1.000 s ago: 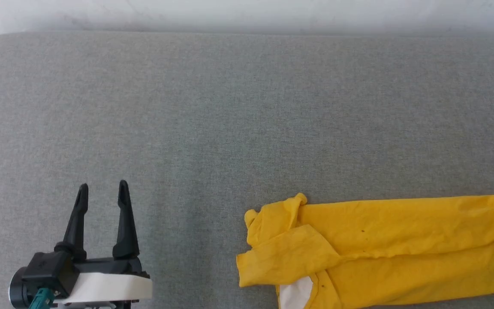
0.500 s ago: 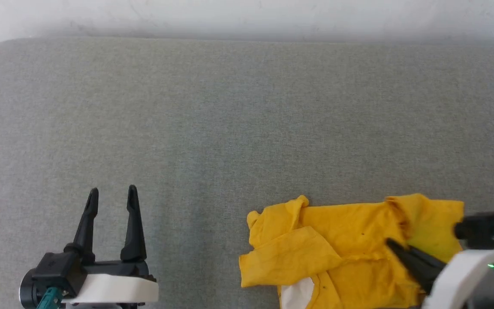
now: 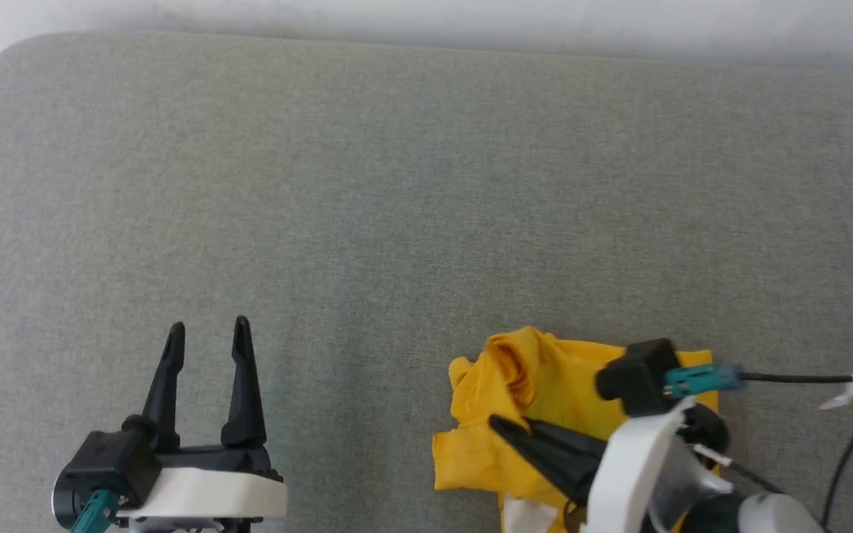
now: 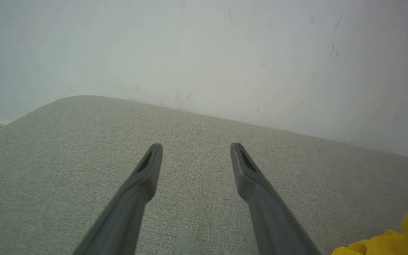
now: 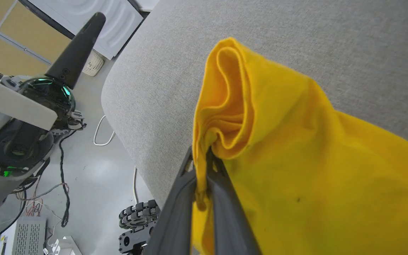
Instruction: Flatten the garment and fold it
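Observation:
The garment [image 3: 537,381], a bright yellow T-shirt, lies bunched at the near edge of the grey cushioned surface [image 3: 397,185], right of centre. A white patch [image 3: 521,512] peeks out at its bottom. My right gripper [image 3: 499,424] is shut on a fold of the yellow cloth and points left over the pile. In the right wrist view the cloth [image 5: 296,159] is pinched between the two dark fingers [image 5: 179,212] and drapes down to the right. My left gripper [image 3: 208,327] stands open over bare cushion at the lower left, well apart from the shirt. A yellow corner [image 4: 395,242] shows beside the left gripper [image 4: 196,147].
A pale wall [image 3: 426,18] runs along the cushion's far edge. A black cable [image 3: 804,379] trails right from my right wrist. Beyond the cushion's rounded corner [image 5: 119,88] are grey floor, loose cables [image 5: 62,170], a white box [image 5: 23,237] and robot parts [image 5: 30,106].
My right gripper has come in from the right, drawing the shirt's long right part leftward over itself into a compact pile. The head view shifted slightly. My left gripper stayed open.

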